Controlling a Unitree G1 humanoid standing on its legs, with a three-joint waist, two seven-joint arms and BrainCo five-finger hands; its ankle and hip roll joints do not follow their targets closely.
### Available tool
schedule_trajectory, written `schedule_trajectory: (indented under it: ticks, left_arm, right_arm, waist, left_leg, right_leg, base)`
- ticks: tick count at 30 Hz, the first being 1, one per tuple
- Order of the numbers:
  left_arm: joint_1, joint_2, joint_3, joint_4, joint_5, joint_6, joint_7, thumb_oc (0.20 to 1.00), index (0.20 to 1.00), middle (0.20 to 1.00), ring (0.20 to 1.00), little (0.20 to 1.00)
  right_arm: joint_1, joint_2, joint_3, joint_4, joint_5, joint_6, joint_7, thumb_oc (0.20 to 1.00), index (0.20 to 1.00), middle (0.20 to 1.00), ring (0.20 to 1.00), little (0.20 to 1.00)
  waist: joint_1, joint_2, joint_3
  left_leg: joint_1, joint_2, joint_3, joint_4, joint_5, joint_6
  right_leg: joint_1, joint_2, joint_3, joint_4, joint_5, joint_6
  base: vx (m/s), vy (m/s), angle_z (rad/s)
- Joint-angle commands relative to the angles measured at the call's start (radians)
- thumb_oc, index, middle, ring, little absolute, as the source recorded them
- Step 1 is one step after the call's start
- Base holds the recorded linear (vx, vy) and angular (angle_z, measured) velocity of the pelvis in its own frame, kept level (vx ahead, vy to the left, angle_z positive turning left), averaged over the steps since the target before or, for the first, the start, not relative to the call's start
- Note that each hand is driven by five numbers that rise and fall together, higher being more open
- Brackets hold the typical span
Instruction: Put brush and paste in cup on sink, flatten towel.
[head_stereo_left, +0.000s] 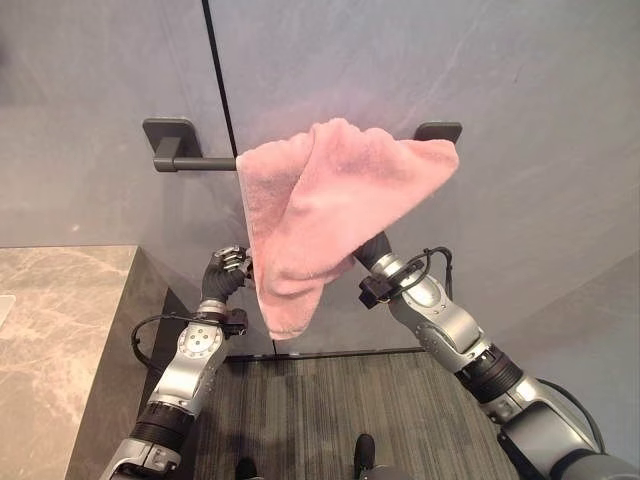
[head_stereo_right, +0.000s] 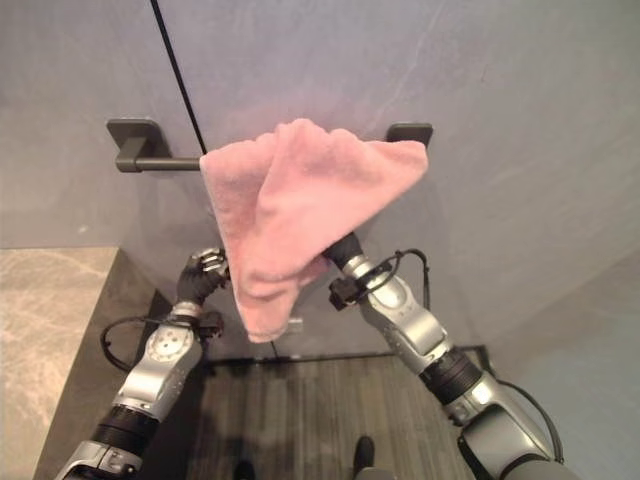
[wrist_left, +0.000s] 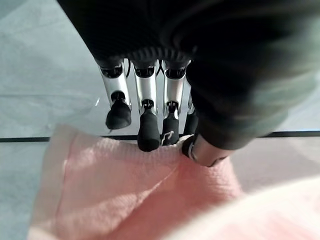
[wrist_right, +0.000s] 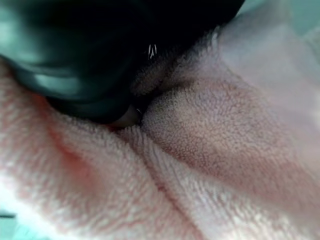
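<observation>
Our left hand (head_stereo_left: 228, 268) is pinching the left edge of the pink towel (head_stereo_left: 320, 210), fingers (wrist_left: 148, 131) and thumb closing on the cloth. Our right hand (head_stereo_left: 372, 250) is reaching under the folds, its fingers hidden. The towel is hanging bunched over the dark wall rail (head_stereo_left: 195, 163), beside the stone counter (head_stereo_left: 60, 330).

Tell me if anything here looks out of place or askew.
The pink towel hangs crooked on the dark wall rail: bunched and folded into a lopsided point instead of lying flat. The left hand is at its left edge; the right hand is tucked under its folds.
</observation>
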Motion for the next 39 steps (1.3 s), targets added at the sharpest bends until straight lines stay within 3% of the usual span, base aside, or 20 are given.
schedule_trajectory:
  ticks: [1,4,8,9,10,11,12,13,14,18,21,27,39]
  left_arm:
    - [-0.066,0.058,0.004,-0.006,-0.036,-0.071,0.024,0.2,0.2,0.2,0.2,0.2]
    - [-0.077,0.022,-0.018,0.081,-0.03,-0.052,0.048,0.206,0.206,0.206,0.206,0.206]
    - [-0.094,0.007,-0.036,0.123,-0.011,-0.044,0.069,0.542,0.542,0.542,0.542,0.542]
    - [-0.095,0.005,-0.037,0.127,-0.011,-0.043,0.07,0.542,0.542,0.542,0.542,0.542]
    - [-0.096,0.003,-0.039,0.132,-0.004,-0.041,0.07,1.0,1.0,1.0,1.0,1.0]
    - [-0.09,0.001,-0.04,0.125,0.0,-0.039,0.073,1.0,1.0,1.0,1.0,1.0]
    - [-0.09,0.001,-0.04,0.125,0.0,-0.039,0.073,1.0,1.0,1.0,1.0,1.0]
    - [-0.09,0.001,-0.04,0.125,0.0,-0.039,0.073,1.0,1.0,1.0,1.0,1.0]
    - [-0.089,-0.003,-0.044,0.137,0.021,-0.03,0.085,1.0,1.0,1.0,1.0,1.0]
    - [-0.078,-0.004,-0.046,0.141,0.035,-0.021,0.082,1.0,1.0,1.0,1.0,1.0]
    - [-0.019,-0.009,-0.035,0.166,0.05,-0.006,0.045,1.0,1.0,1.0,1.0,1.0]
    - [0.044,0.007,0.004,0.151,0.05,-0.002,0.0,1.0,1.0,1.0,1.0,1.0]
    - [0.175,0.007,0.073,0.099,0.015,0.001,-0.081,1.0,1.0,1.0,1.0,1.0]
  right_arm:
    - [-0.065,0.059,0.001,-0.027,-0.005,-0.051,0.015,0.2,0.2,0.2,0.2,0.2]
    - [-0.029,0.11,0.033,0.018,-0.02,-0.037,0.01,0.2,0.2,0.2,0.2,0.2]
    - [-0.017,0.145,0.049,0.059,-0.031,-0.033,-0.005,0.2,0.2,0.2,0.2,0.2]
    - [-0.014,0.152,0.052,0.064,-0.037,-0.031,-0.009,0.2,0.2,0.2,0.2,0.2]
    - [-0.013,0.159,0.058,0.072,-0.047,-0.03,-0.012,0.2,0.2,0.2,0.2,0.2]
    - [-0.007,0.167,0.062,0.08,-0.06,-0.026,-0.013,0.266,0.266,0.266,0.266,0.266]
    - [-0.006,0.167,0.062,0.08,-0.06,-0.026,-0.013,0.266,0.266,0.266,0.266,0.266]
    - [-0.006,0.167,0.062,0.08,-0.06,-0.026,-0.013,0.736,0.736,0.736,0.736,0.736]
    - [0.006,0.174,0.065,0.099,-0.085,-0.02,-0.028,1.0,1.0,1.0,1.0,1.0]
    - [0.031,0.173,0.051,0.122,-0.109,-0.012,-0.034,1.0,1.0,1.0,1.0,1.0]
    - [0.095,0.116,0.021,0.268,-0.293,0.032,-0.026,1.0,1.0,1.0,1.0,1.0]
    - [0.185,0.063,-0.04,0.337,-0.368,0.058,-0.005,1.0,1.0,1.0,1.0,1.0]
    - [0.348,-0.004,-0.204,0.346,-0.342,0.061,0.014,1.0,1.0,1.0,1.0,1.0]
  waist:
    - [-0.001,-0.045,0.029]
    - [-0.002,-0.046,0.033]
    - [-0.003,-0.045,0.035]
    - [-0.004,-0.044,0.035]
    - [-0.004,-0.043,0.034]
    - [-0.004,-0.042,0.033]
    - [-0.004,-0.042,0.032]
    - [-0.003,-0.042,0.032]
    - [-0.005,-0.04,0.027]
    - [-0.009,-0.037,0.019]
    - [-0.01,-0.03,-0.003]
    - [-0.014,-0.021,-0.016]
    - [-0.024,-0.015,-0.041]
  left_leg:
    - [-0.011,-0.011,0.007,0.002,0.015,0.022]
    - [-0.012,-0.011,0.008,0.002,0.015,0.024]
    - [-0.011,-0.011,0.012,0.002,0.015,0.024]
    - [-0.01,-0.012,0.015,0.002,0.013,0.024]
    - [-0.008,-0.012,0.016,0.002,0.012,0.025]
    - [-0.007,-0.013,0.017,0.002,0.01,0.025]
    - [-0.007,-0.013,0.017,0.002,0.01,0.025]
    - [-0.007,-0.013,0.017,0.002,0.01,0.025]
    - [0.001,-0.014,0.02,0.002,0.006,0.026]
    - [0.013,-0.014,0.022,0.002,0.001,0.026]
    - [0.025,-0.014,0.017,0.002,-0.003,0.025]
    - [0.025,-0.013,0.013,0.002,-0.002,0.023]
    - [0.037,-0.014,0.013,0.002,-0.005,0.025]
  right_leg:
    - [0.069,-0.045,0.014,-0.001,-0.037,0.037]
    - [0.067,-0.047,0.015,-0.001,-0.038,0.036]
    - [0.064,-0.047,0.017,-0.001,-0.037,0.036]
    - [0.064,-0.047,0.019,-0.001,-0.037,0.036]
    - [0.064,-0.048,0.02,-0.001,-0.037,0.037]
    - [0.065,-0.049,0.021,-0.001,-0.037,0.037]
    - [0.065,-0.049,0.021,-0.001,-0.037,0.037]
    - [0.065,-0.049,0.021,-0.001,-0.037,0.037]
    - [0.07,-0.049,0.023,-0.001,-0.04,0.037]
    - [0.081,-0.048,0.022,-0.001,-0.044,0.037]
    - [0.099,-0.049,0.015,-0.001,-0.048,0.037]
    - [0.103,-0.052,0.008,-0.001,-0.049,0.038]
    - [0.117,-0.059,0.005,-0.001,-0.049,0.042]
  base:
    - [0.0,0.0,0.0]
    - [0.0,0.0,0.0]
    - [0.0,0.0,0.0]
    - [0.0,0.0,0.0]
    - [0.02,0.013,-0.04]
    - [0.02,0.008,-0.06]
    - [0.01,0.004,-0.07]
    - [0.03,0.005,-0.04]
    - [0.03,0.004,-0.02]
    - [0.02,-0.002,0.0]
    - [0.01,-0.007,0.0]
    - [0.0,0.0,0.01]
    - [0.0,0.001,0.01]
